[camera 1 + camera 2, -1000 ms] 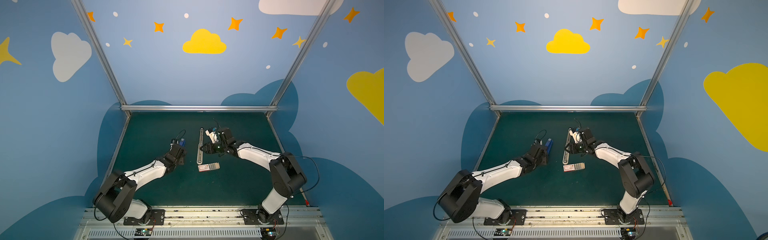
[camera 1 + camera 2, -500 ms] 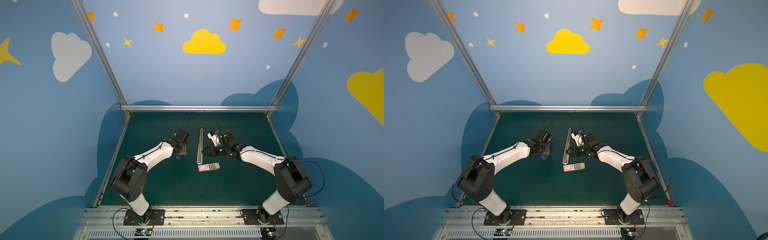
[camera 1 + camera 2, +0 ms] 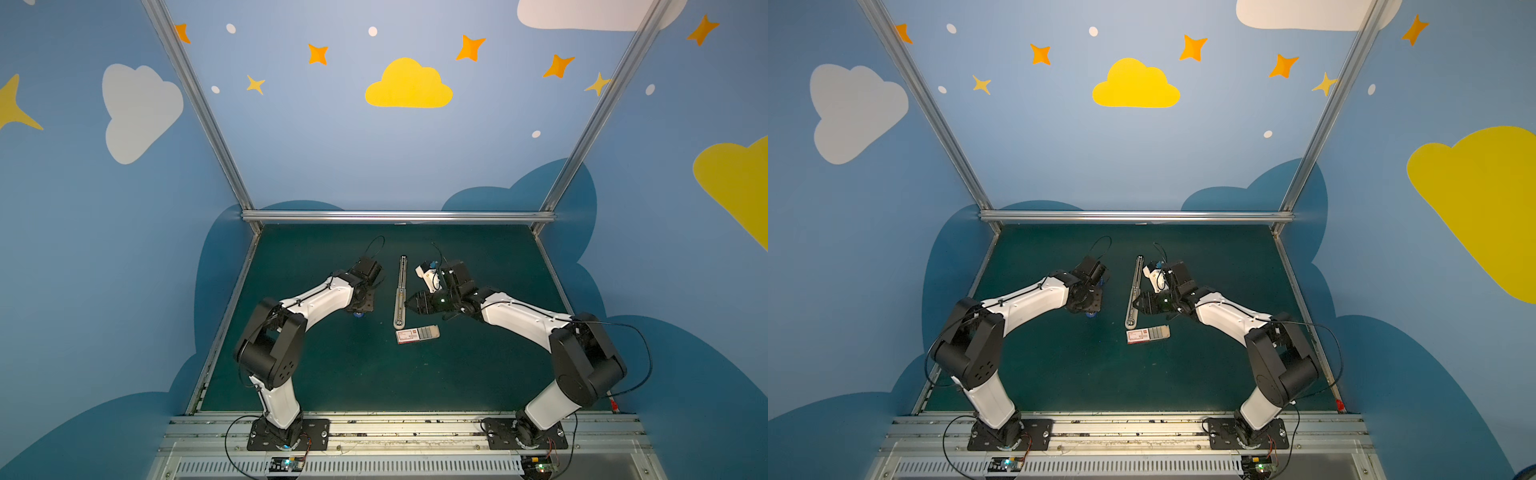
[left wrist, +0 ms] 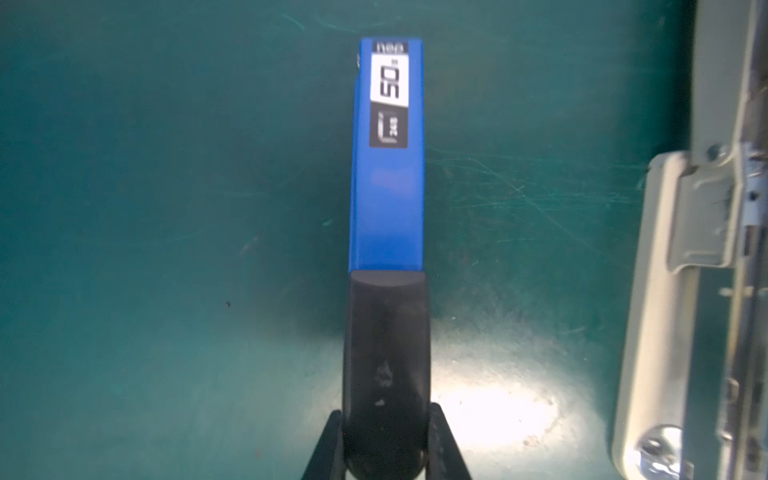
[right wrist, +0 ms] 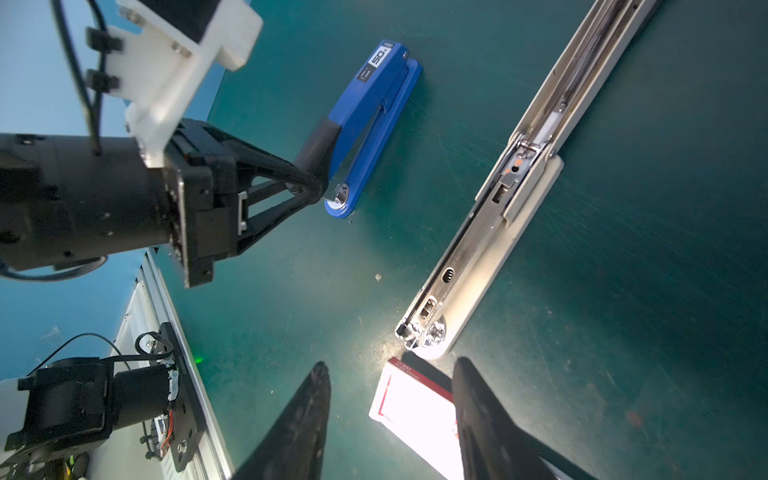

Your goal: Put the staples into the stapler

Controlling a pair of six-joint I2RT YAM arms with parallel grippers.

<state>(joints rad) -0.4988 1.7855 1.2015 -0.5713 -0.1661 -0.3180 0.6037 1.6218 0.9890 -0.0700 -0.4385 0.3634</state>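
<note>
The left end effector (image 4: pixel 385 419) has just narrowed onto the black front of the blue stapler (image 4: pixel 387 187), at 9 o'clock of the opened grey stapler (image 3: pixel 400 291). The right end effector (image 5: pixel 390 365) hangs wide over the staples (image 3: pixel 428 332), which sit untouched in their box (image 3: pixel 409 335) on the worktop (image 3: pixel 332 374) at the grey stapler's 6 o'clock. Loading looks yet to begin.

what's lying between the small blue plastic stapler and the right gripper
The long white stapler, opened out flat with its metal channel showing, lies between them on the green mat; both top views show it.
</note>
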